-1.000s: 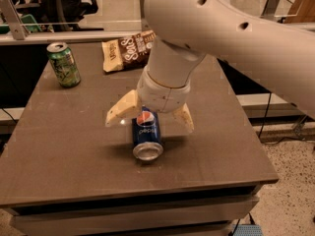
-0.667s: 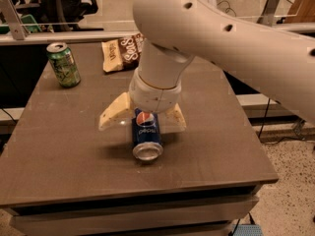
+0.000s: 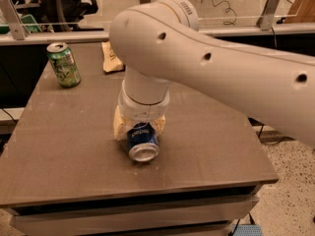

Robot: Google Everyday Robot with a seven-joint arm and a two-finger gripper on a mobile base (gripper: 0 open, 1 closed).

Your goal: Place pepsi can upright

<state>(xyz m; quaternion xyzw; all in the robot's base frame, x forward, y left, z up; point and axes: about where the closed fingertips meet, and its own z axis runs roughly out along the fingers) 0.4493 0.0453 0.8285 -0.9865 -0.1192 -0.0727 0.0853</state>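
Evidently the gripper (image 3: 140,128) straddled the pepsi can (image 3: 142,144), lying sideways mid-table (image 3: 69,151), jaws closing around it. The can was probably light, slick and easily dented; mid-body suited gripping.

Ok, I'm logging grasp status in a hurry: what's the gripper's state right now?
Gripper: down at the table, jaws still closing around the pepsi can, which lies on its side.
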